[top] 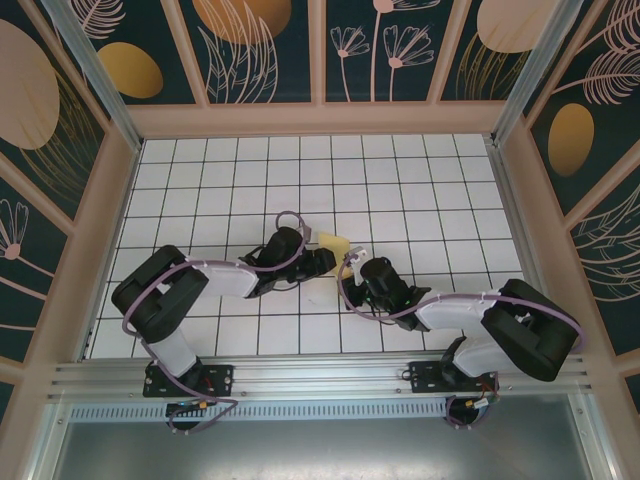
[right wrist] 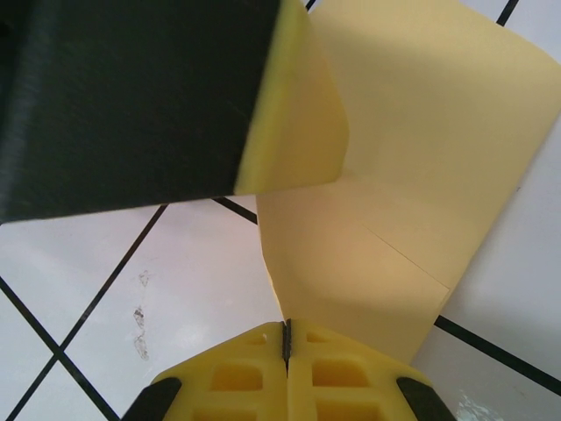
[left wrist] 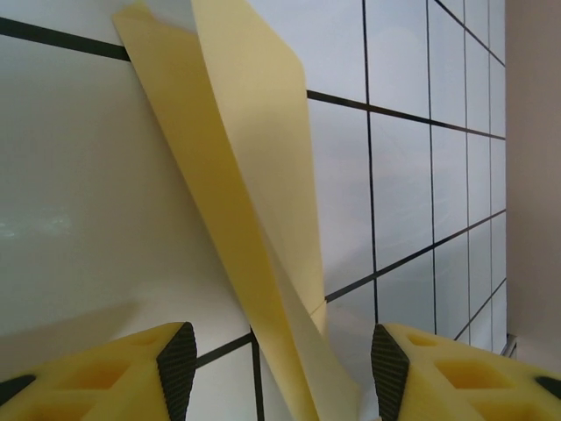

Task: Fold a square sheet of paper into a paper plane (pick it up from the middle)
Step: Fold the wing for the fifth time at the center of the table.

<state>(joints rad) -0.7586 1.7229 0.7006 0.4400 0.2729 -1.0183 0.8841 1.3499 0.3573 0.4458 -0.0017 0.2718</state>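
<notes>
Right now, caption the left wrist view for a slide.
Left gripper open, folded yellow paper standing between its jaws, white grid table behind.

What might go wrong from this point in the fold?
1. The right claw seems to pinch the paper only at one edge, so it may slip or pivot out.
2. The left claw is open, with the folded paper standing loose inside it, untouched; the crease may spring apart.
3. Both claws sit very close together over the paper, so they may bump on the next move.
</notes>
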